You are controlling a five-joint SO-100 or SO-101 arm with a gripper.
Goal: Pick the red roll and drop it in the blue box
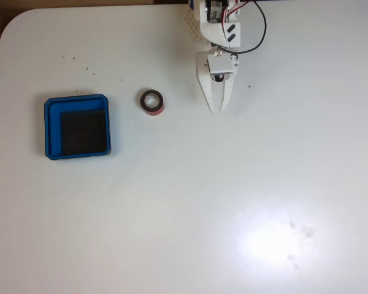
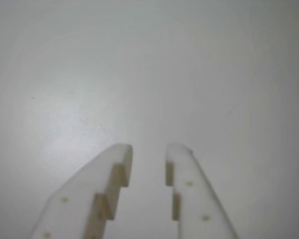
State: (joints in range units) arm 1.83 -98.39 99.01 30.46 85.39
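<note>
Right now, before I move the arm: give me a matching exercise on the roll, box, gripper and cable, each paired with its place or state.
Fixed view.
1. roll
2. box
3. gripper
4. cable

A. far left, dark floor bare
B. shut, holding nothing
C. loops beside the arm
D. on the table between box and fingers

Pairs: 1-D, 2-A, 3-B, 4-C

Table (image 1: 184, 233) (white): box (image 1: 77, 101), roll (image 1: 152, 102).

red roll (image 1: 152, 101): 1 | blue box (image 1: 77, 126): 1 | table (image 1: 233, 202): 1 | arm (image 1: 218, 27): 1 | fingers (image 1: 208, 98): 2
</note>
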